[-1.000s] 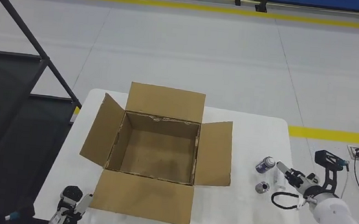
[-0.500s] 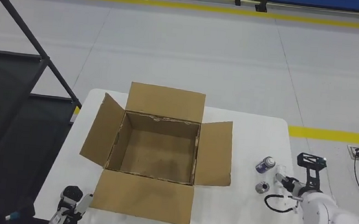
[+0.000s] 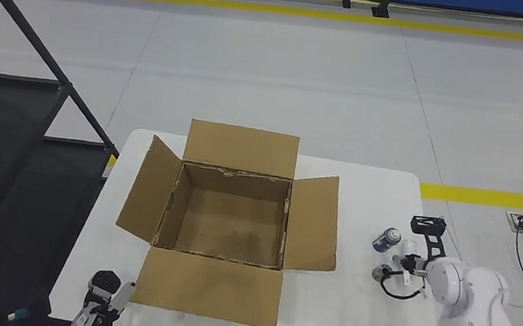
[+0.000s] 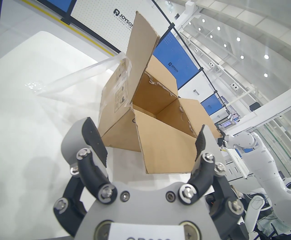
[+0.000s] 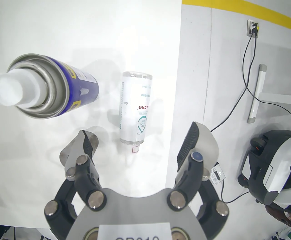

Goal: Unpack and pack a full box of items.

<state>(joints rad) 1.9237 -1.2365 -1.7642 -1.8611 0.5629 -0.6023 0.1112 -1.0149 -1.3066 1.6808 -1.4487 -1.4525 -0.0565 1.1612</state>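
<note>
Tabletop [image 3: 362,196] carries your empty box [image 3: 242,147]; spray can [image 5: 56,88] and bottle [image 5: 134,109] await repacking. Left gripper [image 4: 146,130], right gripper [image 5: 139,131]: fingers spread.

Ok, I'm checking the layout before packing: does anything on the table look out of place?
The clear bottle lies on its side near the edge of the table, beside the upright blue spray can.
</note>
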